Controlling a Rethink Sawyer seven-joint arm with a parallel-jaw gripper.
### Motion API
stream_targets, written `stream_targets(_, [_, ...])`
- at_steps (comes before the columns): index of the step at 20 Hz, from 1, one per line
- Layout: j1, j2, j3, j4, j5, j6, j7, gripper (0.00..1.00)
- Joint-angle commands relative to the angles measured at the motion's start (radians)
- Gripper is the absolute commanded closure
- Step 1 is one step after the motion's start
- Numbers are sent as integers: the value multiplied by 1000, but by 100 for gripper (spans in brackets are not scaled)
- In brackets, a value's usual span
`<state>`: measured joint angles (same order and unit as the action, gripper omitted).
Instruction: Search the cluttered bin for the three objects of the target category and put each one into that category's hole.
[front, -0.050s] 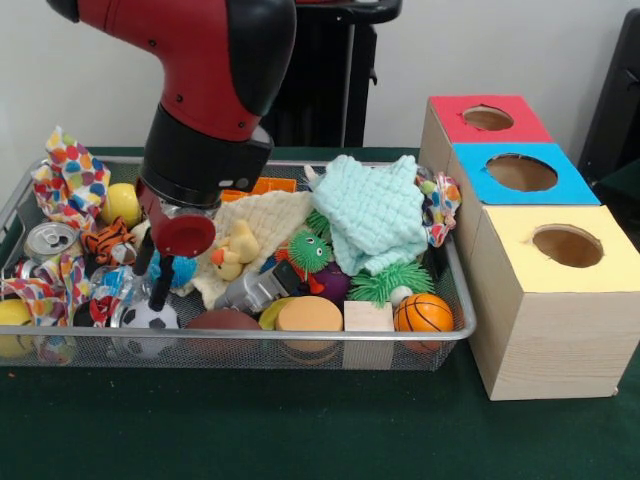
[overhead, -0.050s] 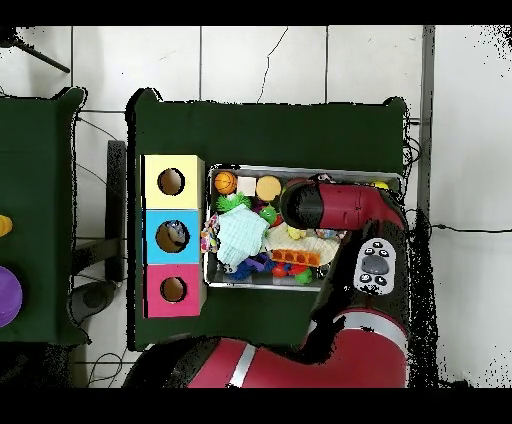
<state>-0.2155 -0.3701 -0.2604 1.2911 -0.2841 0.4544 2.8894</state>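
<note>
Soccer ball (front, -0.050s: 148, 316) sits under the bent arm's gripper (front, -0.050s: 152, 268); its jaws are open.

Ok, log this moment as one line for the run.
arm: down in wire bin | gripper: above soccer ball, open | boxes: red, blue, yellow

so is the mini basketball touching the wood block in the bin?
Touching. Front view shows the basketball right up against the wood block, with no gap visible between them.

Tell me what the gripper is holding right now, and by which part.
Nothing: the gripper is down among the clutter in the wire bin, just above the soccer ball, and its jaws are open.
</note>
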Motion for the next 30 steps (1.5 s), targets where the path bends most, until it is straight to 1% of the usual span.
stream_targets(1, [-49, -52, 104, 145, -77, 55, -215, 0])
stream_targets(4, [-48, -42, 98, 173, -87, 17, -185, 0])
stream_targets(6, [-49, -18, 103, 185, -90, -18, -153, 0])
stream_targets(7, [-37, -4, 90, 176, -98, -34, -132, 0])
stream_targets(11, [-41, 5, 104, 178, -95, -24, -115, 0])
stream_targets(15, [-47, 16, 115, 192, -95, -36, -104, 0])
stream_targets(20, [-38, 23, 106, 197, -98, -41, -88, 0])
stream_targets(24, [-30, 45, 93, 180, -105, -55, -75, 0])
stream_targets(28, [-17, 88, 64, 135, -124, -94, -52, 0])
stream_targets(30, [7, 116, 27, 104, -142, -131, -16, 0])
